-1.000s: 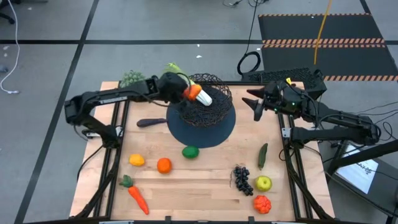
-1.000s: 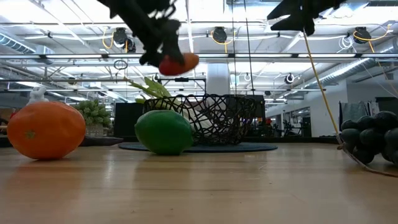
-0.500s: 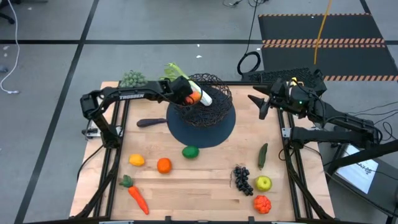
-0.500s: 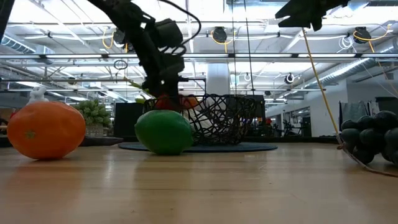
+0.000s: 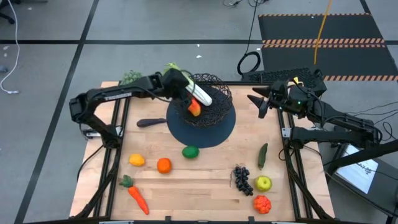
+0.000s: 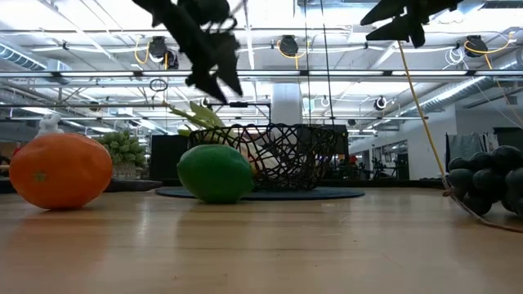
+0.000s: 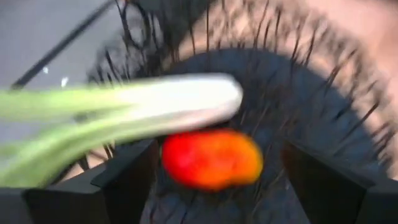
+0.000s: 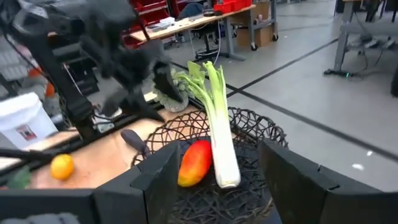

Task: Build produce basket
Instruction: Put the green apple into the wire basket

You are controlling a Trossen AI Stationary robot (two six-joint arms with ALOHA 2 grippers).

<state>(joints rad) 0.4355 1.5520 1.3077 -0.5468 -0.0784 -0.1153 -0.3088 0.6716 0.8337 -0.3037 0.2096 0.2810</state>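
The left gripper (image 5: 180, 84) hung over the basket (image 5: 205, 99) with its jaws open and empty. Just below them the mango (image 5: 194, 108) lay inside the basket, touching the leek (image 5: 198, 93) that slanted across the rim. Well to the right of the basket, the right gripper (image 5: 256, 102) hovered with its jaws parted, holding nothing.

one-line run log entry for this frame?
left gripper: open, above basket | mango: in basket beside leek | right gripper: idle, right of basket
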